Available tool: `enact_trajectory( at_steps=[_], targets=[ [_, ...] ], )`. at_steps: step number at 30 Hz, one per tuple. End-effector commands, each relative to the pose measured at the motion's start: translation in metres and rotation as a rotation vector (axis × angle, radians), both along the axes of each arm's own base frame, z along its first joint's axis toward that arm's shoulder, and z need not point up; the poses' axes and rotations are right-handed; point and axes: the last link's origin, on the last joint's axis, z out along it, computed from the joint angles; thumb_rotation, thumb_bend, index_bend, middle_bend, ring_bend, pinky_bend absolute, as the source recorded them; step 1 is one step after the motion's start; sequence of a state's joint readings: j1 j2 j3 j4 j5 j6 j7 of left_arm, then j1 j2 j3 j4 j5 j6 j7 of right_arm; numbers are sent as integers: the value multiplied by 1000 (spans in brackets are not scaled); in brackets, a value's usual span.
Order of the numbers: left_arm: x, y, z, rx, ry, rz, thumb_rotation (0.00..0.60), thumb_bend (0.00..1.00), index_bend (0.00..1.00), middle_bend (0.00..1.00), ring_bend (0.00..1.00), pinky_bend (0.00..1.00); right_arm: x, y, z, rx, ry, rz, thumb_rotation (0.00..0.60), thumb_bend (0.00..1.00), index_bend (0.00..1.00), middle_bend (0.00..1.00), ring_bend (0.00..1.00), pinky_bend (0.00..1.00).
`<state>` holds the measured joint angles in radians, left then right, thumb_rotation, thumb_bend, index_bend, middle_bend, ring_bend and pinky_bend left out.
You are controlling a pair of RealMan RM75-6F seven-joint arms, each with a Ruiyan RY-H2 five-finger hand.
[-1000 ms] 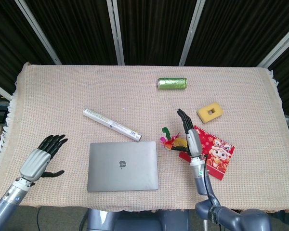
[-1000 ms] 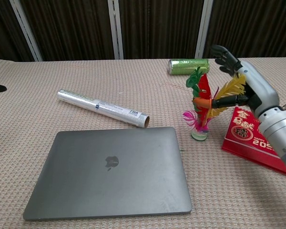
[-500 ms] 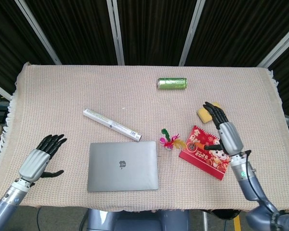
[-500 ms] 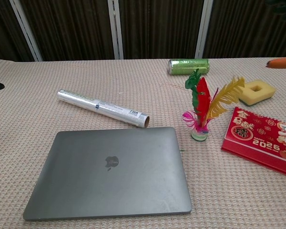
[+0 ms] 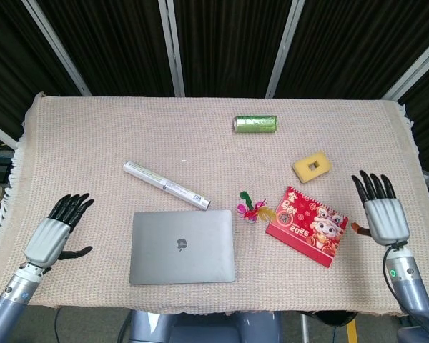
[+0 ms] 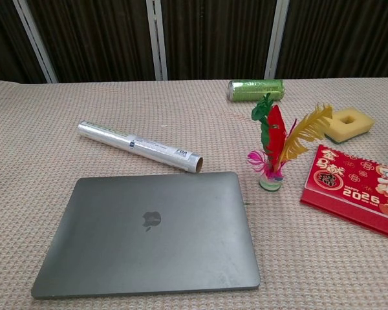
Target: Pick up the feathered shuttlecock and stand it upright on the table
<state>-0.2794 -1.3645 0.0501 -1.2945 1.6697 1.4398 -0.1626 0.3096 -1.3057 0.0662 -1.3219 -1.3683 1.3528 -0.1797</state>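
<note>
The feathered shuttlecock [image 6: 272, 150] stands upright on its round base on the table, with green, red, yellow and pink feathers pointing up. In the head view the shuttlecock [image 5: 250, 209] sits between the laptop and the red calendar. My right hand [image 5: 378, 214] hovers at the table's right edge, well clear of it, fingers spread and holding nothing. At the front left edge my left hand [image 5: 53, 233] is held with its fingers apart and empty. Only a fingertip of my left hand shows in the chest view.
A closed grey laptop [image 5: 182, 246] lies at the front centre. A foil roll [image 5: 166, 185] lies behind it. A red 2026 calendar [image 5: 307, 224] is right of the shuttlecock, a yellow sponge [image 5: 311, 166] beyond it, and a green can [image 5: 255, 124] lies on its side at the back.
My right hand let go of the shuttlecock and drew away to the right edge of the table. The shuttlecock stays standing. My left hand shifted slightly left.
</note>
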Motion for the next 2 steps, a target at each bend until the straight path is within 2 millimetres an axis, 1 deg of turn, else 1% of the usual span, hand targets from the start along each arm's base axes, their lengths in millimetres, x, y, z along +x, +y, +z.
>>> enact_trajectory(
  at_steps=[1,2],
  targets=[
    [-2,1,3,18,-3,7,600,36,0,0,0,0,-13,27,-9,-32,42,-43,600,47,0,0,0,0],
    [-2,1,4,25,-4,7,600,35,0,0,0,0,-11,29,-7,-46,29,-47,600,47,0,0,0,0]
  ],
)
